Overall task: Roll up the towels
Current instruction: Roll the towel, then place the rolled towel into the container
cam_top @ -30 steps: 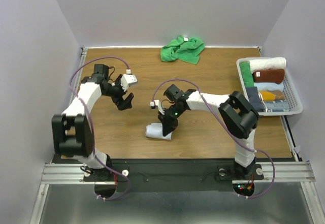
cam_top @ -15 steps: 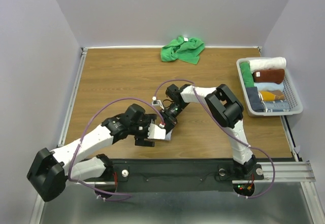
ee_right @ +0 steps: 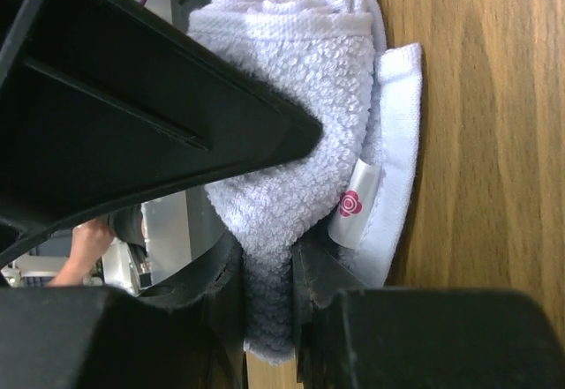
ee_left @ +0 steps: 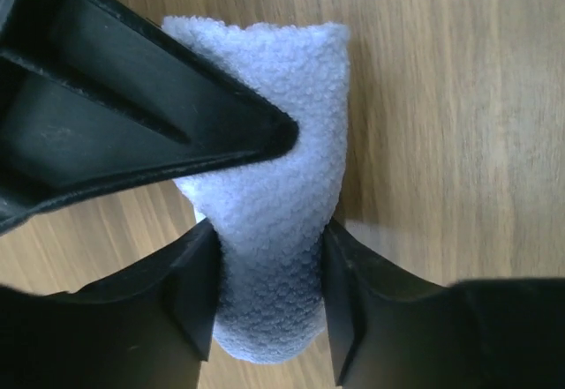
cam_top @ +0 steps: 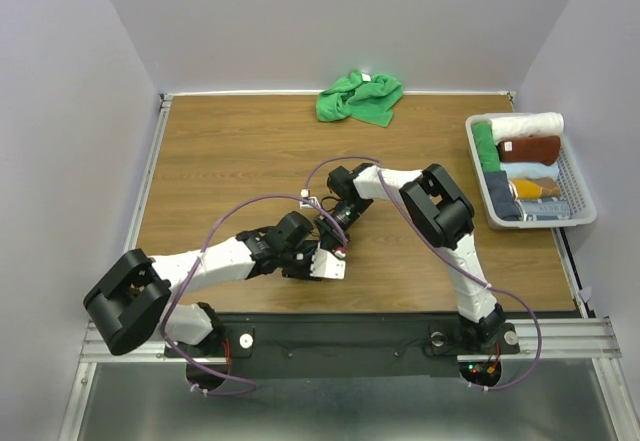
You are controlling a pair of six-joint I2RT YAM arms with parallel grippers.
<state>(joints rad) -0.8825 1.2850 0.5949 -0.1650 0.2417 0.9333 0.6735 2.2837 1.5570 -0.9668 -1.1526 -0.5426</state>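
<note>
The pale bluish-white towel [cam_top: 332, 267] lies rolled near the table's front middle. My left gripper [cam_top: 308, 259] reaches it from the left. In the left wrist view its fingers press both sides of the roll [ee_left: 274, 221], so the left gripper [ee_left: 267, 301] is closing on it. My right gripper [cam_top: 336, 235] comes from behind and pinches a fold of the same towel [ee_right: 291, 142] beside its small label [ee_right: 353, 204]; the right gripper [ee_right: 267, 292] is shut on that fold. The green towel [cam_top: 360, 98] lies crumpled at the back edge, far from both grippers.
A grey basket [cam_top: 578, 189] at the right edge holds several rolled towels, among them a cream-white one [cam_top: 528, 124] and a brown one [cam_top: 530, 148]. Purple cables loop over both arms. The table's front edge is close below the roll.
My left arm swung from the left of the table to the pale roll and began closing on it. The right gripper kept its pinch, and the roll shifted slightly right.
</note>
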